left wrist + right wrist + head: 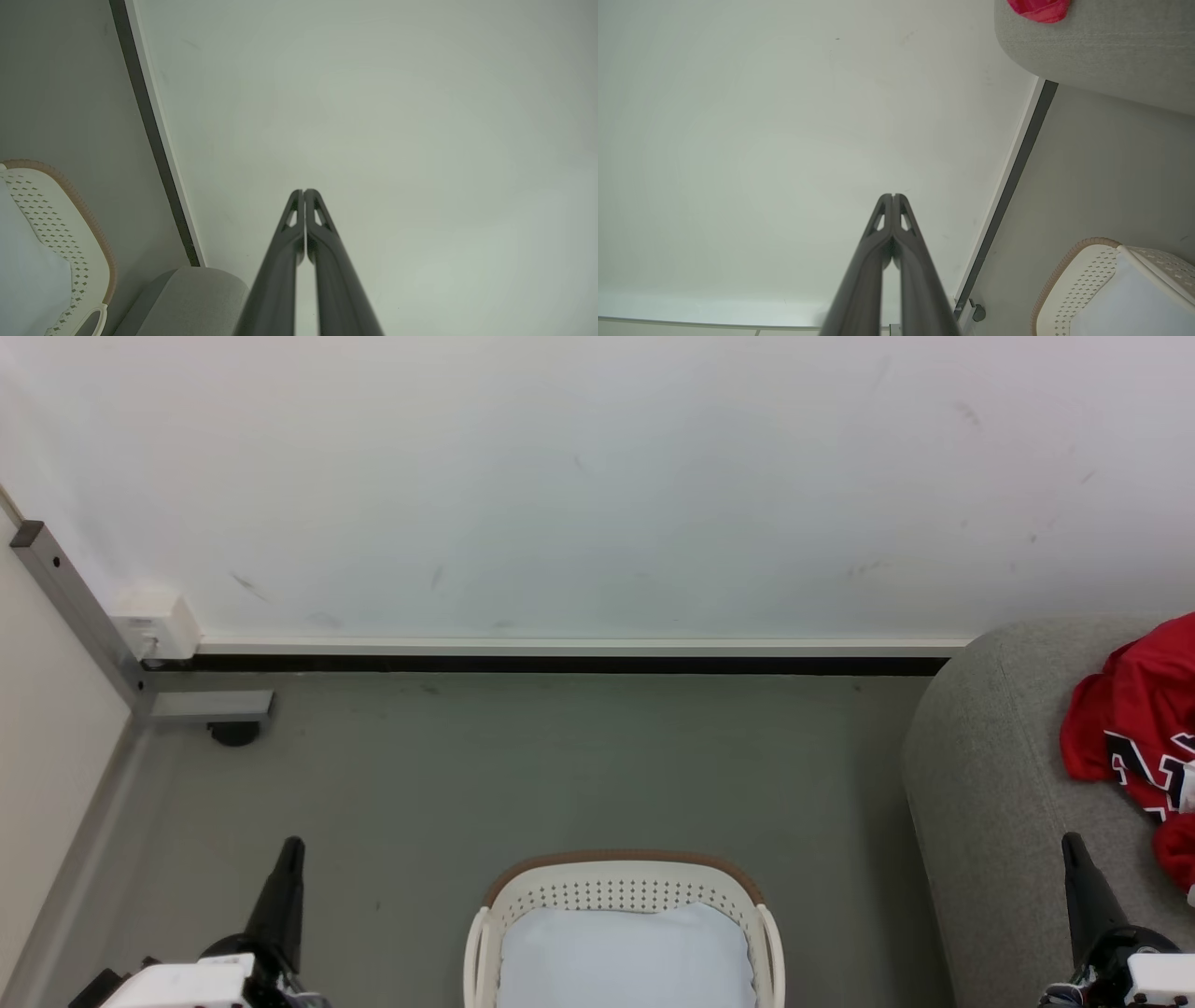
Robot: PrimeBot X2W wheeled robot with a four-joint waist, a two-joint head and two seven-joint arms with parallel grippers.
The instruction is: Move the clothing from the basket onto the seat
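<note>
**A:** Where is the clothing?

**B:** The red clothing (1134, 709) lies crumpled on the grey seat (990, 775), at the right edge of the head view. Black-and-white numerals show on it. I cannot tell how many pieces are in the heap.

**A:** And the basket?

**B:** The basket (621, 873) stands on the grey floor (523, 765), just left of the seat and close in front of the robot. Its pale flat bottom shows inside the perforated wall.

**A:** What are the grippers doing?

**B:** The left gripper (303, 192) has its two fingers pressed together at the tips, with nothing between them. It points toward the white wall (597, 476) and sits left of the basket, apart from it. The right gripper (893, 196) is the same, tip against tip and holding nothing. In the head view it shows against the front of the seat, near the lower fold of the clothing but not touching it.
</note>
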